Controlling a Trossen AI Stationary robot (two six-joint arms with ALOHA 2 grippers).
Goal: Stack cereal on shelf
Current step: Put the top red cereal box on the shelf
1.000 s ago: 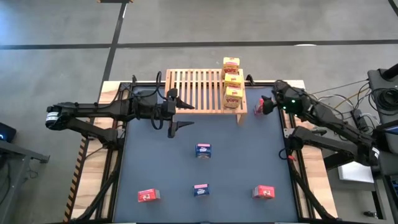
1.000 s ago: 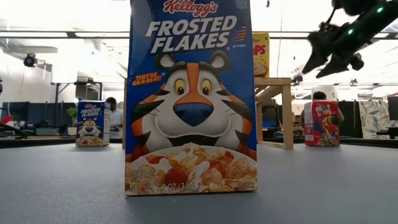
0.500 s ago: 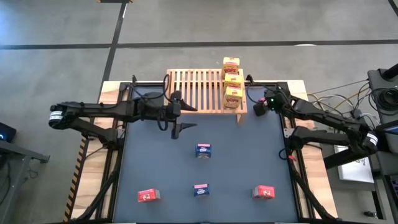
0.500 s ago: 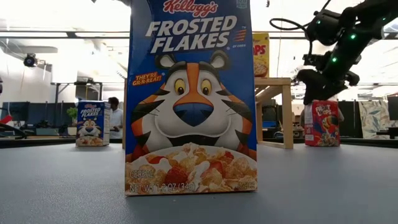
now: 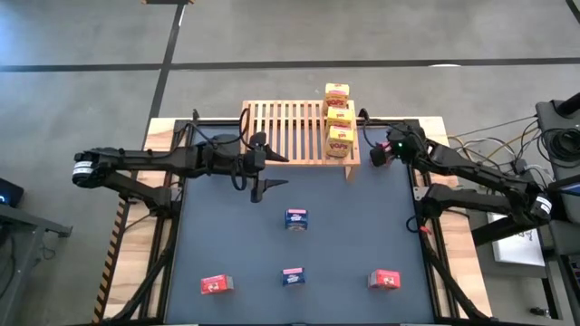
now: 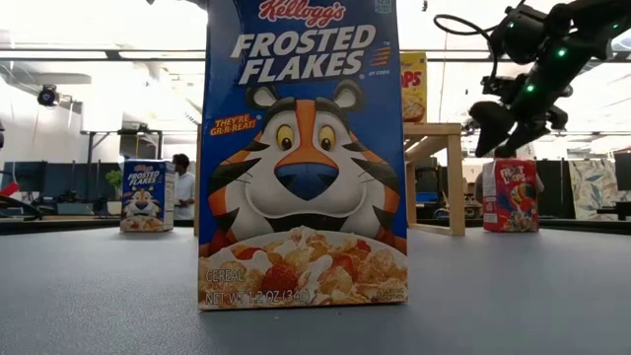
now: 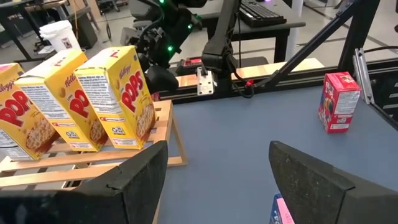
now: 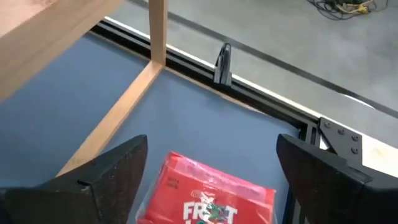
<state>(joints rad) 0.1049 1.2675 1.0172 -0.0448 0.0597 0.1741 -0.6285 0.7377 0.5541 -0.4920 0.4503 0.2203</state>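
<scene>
The wooden slatted shelf [image 5: 292, 132] stands at the table's far edge, with three yellow cereal boxes [image 5: 339, 118] in a row on its right end [image 7: 93, 99]. My right gripper [image 5: 381, 154] is open and points at a slant down over a red box [image 8: 208, 198] [image 6: 515, 195] that stands on the table just right of the shelf. Its fingers stand on either side of the box's top, apart from it. My left gripper [image 5: 275, 170] is open and empty, level, in front of the shelf's left half [image 7: 217, 180].
Loose boxes stand on the blue mat: a blue one [image 5: 295, 218] in the middle, a blue one [image 5: 293, 276] at the near edge, which fills the low view [image 6: 301, 153], and red ones near left [image 5: 216, 284] and near right [image 5: 384, 279]. The shelf's leg [image 8: 157, 31] stands close to my right gripper.
My right gripper has come down a little toward the red box beside the shelf and has turned slightly. My left gripper has come down a little, staying open.
</scene>
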